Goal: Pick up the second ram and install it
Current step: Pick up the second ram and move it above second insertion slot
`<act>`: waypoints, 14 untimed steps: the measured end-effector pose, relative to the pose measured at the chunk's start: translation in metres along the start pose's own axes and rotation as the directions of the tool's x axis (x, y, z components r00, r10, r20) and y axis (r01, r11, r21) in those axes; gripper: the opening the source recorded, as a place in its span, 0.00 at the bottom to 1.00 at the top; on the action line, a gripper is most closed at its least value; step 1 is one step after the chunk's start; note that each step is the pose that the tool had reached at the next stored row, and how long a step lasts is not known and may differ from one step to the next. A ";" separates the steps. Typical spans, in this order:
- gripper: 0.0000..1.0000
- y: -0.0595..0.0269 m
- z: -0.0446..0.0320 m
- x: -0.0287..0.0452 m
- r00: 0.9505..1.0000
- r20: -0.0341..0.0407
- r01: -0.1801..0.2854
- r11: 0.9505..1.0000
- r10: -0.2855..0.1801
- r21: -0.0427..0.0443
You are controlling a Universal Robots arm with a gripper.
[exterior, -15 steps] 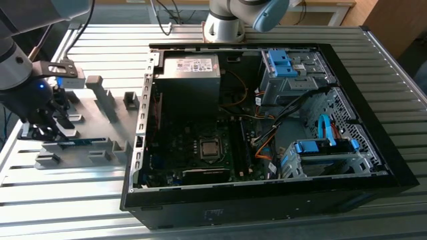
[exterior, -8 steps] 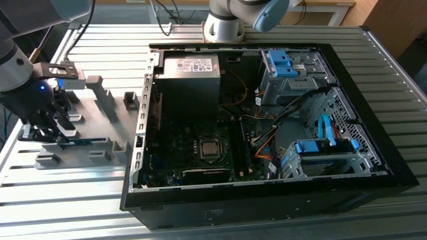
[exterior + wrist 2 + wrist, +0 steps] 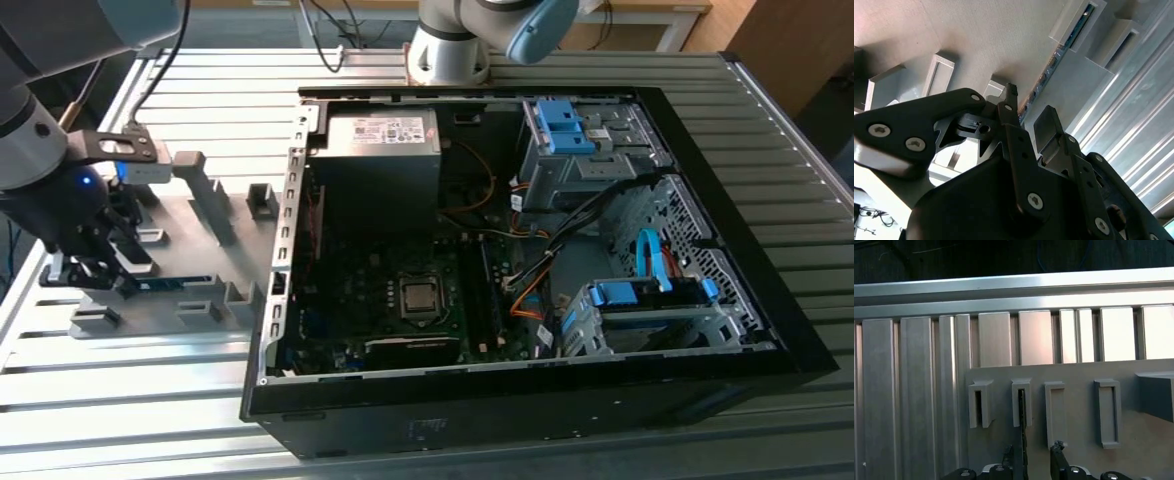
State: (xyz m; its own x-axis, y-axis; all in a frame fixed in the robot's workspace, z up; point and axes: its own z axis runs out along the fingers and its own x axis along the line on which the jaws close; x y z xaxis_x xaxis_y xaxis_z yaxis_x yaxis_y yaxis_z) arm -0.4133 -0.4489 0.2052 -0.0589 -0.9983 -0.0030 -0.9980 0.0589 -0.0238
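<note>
One gripper [image 3: 1032,454], fingers open, straddles the second ram [image 3: 1023,437], which stands on edge in the grey tray [image 3: 200,205] at the exterior view's lower left, on the counter [image 3: 134,400]. This looks like the pick-up stage, with the stick not yet clamped.

I see the ribbed table [image 3: 134,400] in bright brushed metal, the tray [image 3: 1079,375] matt grey plastic, my gripper [image 3: 1029,107] matt black, its screws [image 3: 1035,201] glossy
</note>
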 end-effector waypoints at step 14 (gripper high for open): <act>0.33 0.0001 0.0089 0.0019 1.000 0.000 0.018 1.000 -0.018 0.004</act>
State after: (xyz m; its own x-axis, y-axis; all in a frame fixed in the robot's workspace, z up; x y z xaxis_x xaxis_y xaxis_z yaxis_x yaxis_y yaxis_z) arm -0.4133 -0.4507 0.1963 -0.0413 -0.9991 -0.0030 -0.9988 0.0413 -0.0279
